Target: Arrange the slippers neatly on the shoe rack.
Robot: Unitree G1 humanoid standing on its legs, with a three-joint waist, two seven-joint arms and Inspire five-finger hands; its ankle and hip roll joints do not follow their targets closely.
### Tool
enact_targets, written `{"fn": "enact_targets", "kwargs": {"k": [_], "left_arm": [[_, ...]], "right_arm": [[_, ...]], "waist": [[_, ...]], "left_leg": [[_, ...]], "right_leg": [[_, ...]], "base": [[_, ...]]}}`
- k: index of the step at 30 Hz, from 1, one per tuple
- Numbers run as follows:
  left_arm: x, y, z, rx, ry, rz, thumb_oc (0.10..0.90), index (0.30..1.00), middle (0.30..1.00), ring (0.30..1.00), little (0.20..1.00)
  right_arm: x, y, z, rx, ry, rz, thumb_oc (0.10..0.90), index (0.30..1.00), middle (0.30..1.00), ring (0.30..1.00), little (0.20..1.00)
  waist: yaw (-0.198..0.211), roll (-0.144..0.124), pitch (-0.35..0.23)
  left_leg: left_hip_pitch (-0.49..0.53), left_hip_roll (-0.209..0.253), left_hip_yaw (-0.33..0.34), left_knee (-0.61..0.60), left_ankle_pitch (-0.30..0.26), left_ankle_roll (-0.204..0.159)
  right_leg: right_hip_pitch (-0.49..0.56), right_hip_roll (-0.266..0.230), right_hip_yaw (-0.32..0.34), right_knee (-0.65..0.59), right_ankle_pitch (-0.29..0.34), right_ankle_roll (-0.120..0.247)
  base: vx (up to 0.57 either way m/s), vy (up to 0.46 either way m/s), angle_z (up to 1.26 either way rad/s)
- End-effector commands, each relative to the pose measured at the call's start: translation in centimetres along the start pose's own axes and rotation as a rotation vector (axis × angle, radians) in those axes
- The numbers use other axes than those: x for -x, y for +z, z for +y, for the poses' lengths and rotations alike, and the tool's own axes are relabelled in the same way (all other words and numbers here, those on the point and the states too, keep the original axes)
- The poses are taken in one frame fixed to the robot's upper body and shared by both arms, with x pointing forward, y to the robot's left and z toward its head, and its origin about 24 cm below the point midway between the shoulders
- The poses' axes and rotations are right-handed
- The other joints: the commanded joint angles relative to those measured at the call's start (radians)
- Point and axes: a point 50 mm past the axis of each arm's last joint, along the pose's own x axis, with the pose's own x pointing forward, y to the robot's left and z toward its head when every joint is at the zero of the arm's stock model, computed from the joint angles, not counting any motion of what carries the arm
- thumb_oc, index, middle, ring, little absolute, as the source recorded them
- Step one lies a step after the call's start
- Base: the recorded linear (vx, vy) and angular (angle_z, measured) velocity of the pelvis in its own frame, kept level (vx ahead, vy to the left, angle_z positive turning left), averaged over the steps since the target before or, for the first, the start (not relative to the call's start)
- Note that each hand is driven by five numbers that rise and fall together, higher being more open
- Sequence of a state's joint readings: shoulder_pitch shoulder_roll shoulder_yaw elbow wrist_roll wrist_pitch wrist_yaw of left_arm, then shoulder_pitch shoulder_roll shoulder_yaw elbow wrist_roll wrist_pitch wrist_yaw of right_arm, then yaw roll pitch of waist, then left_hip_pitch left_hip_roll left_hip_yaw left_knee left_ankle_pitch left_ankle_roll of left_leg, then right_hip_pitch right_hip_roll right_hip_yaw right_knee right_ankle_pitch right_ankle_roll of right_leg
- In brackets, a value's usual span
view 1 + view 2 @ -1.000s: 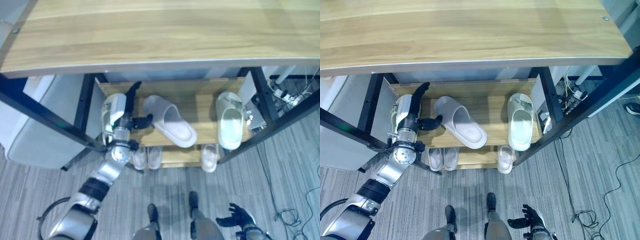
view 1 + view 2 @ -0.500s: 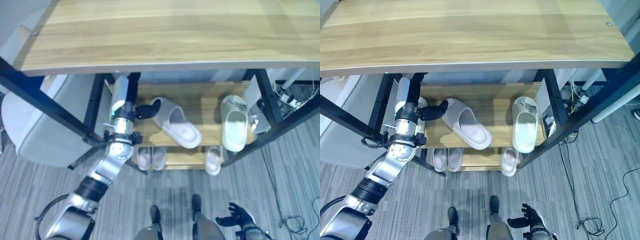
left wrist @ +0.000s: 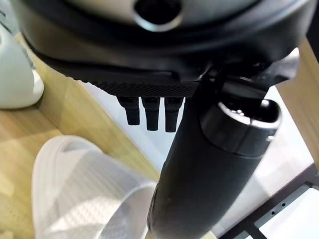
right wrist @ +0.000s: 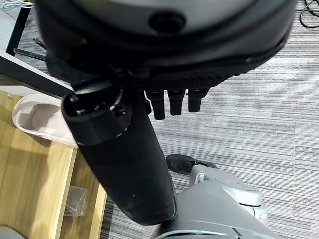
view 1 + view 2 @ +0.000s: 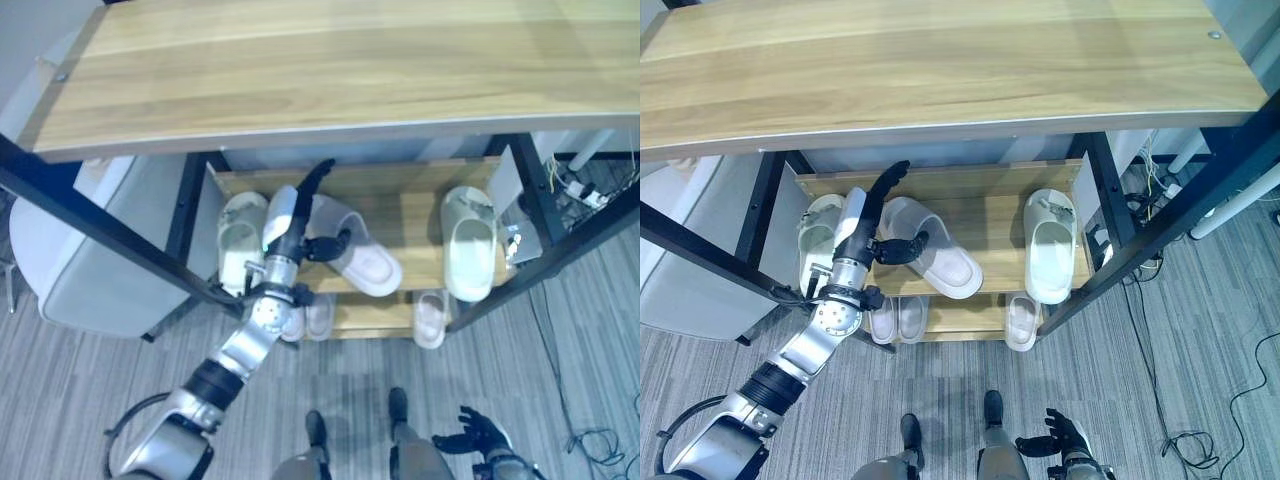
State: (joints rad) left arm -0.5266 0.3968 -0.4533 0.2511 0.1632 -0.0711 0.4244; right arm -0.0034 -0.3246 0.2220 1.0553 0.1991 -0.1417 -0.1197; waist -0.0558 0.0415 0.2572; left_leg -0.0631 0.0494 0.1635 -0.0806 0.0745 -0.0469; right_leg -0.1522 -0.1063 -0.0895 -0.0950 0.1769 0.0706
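Diagonally skewed slipper [image 5: 352,245] on rack [image 5: 410,215]

Wooden desk top [image 5: 330,70]; black frame [image 5: 90,235]; grey carpet floor [image 5: 1180,400]

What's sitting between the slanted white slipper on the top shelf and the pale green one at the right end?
Nothing: bare wood of the shoe rack separates the slanted slipper from the green slipper, seen in both eye views.

Silver-grey left arm [image 5: 232,355], dark left hand [image 5: 300,215]
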Motion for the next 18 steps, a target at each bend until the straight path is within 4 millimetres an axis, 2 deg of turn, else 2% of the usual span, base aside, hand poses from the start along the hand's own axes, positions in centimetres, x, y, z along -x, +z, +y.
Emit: {"fn": "enact_targets", "kwargs": {"k": [1, 9, 13, 14, 15, 18], "left_arm": [[-3.6, 4.3, 1.1, 0.02, 0.091, -0.189, 0.8, 0.9, 0.9, 0.9, 0.9], [-4.0, 2.5, 0.9, -0.05, 0.084, -0.109, 0.8, 0.9, 0.9, 0.9, 0.9], [-3.9, 0.9, 0.6, -0.061, 0.059, -0.028, 0.8, 0.9, 0.9, 0.9, 0.9], [-3.7, 0.5, 0.5, -0.051, 0.053, -0.005, 0.482, 0.422, 0.422, 0.422, 0.422], [-3.7, 0.3, 0.5, -0.047, 0.052, 0.006, 0.4, 0.3, 0.3, 0.3, 0.3], [-3.4, -0.2, 0.4, -0.04, 0.041, 0.027, 0.4, 0.3, 0.3, 0.3, 0.3]], "right_arm": [[-0.1, 1.1, -3.0, 0.027, -0.082, -0.061, 0.8, 0.9, 0.9, 0.9, 0.9], [-0.1, 1.6, -3.2, 0.039, -0.093, -0.079, 0.8, 0.9, 0.9, 0.9, 0.9], [-0.1, 1.5, -3.4, 0.039, -0.101, -0.075, 0.8, 0.9, 0.9, 0.9, 0.9], [-0.1, 1.4, -3.3, 0.038, -0.099, -0.071, 0.8, 0.9, 0.9, 0.9, 0.9], [0.0, 1.2, -3.2, 0.036, -0.097, -0.066, 0.8, 0.9, 0.9, 0.9, 0.9], [0.0, 1.0, -3.0, 0.034, -0.089, -0.06, 0.8, 0.9, 0.9, 0.9, 0.9]], "waist": [[-0.006, 0.046, -0.027], [-0.011, 0.044, -0.02], [-0.014, 0.039, -0.019], [-0.013, 0.038, -0.019], [-0.013, 0.037, -0.021], [-0.012, 0.035, -0.024]], "left_leg": [[-0.042, 0.008, -0.093, -0.007, -0.001, -0.046], [-0.057, 0.013, -0.086, -0.007, 0.004, -0.047], [-0.064, 0.015, -0.086, -0.007, 0.005, -0.047], [-0.064, 0.015, -0.087, -0.007, 0.005, -0.047], [-0.066, 0.015, -0.087, -0.007, 0.005, -0.047], [-0.066, 0.015, -0.088, -0.007, 0.003, -0.047]], "right_leg": [[0.073, 0.011, -0.013, 0.008, -0.157, 0.092], [0.054, 0.012, -0.007, 0.008, -0.152, 0.093], [0.047, 0.012, -0.009, 0.008, -0.15, 0.092], [0.045, 0.013, -0.01, 0.008, -0.15, 0.092], [0.045, 0.013, -0.011, 0.008, -0.149, 0.092], [0.047, 0.013, -0.012, 0.008, -0.151, 0.091]], "base": [[0.0, 0.0, 0.0], [0.0, 0.001, -0.02], [0.0, 0.0, 0.0], [0.0, 0.0, 0.0], [0.0, 0.0, 0.0], [0.0, 0.0, 0.0]]}}
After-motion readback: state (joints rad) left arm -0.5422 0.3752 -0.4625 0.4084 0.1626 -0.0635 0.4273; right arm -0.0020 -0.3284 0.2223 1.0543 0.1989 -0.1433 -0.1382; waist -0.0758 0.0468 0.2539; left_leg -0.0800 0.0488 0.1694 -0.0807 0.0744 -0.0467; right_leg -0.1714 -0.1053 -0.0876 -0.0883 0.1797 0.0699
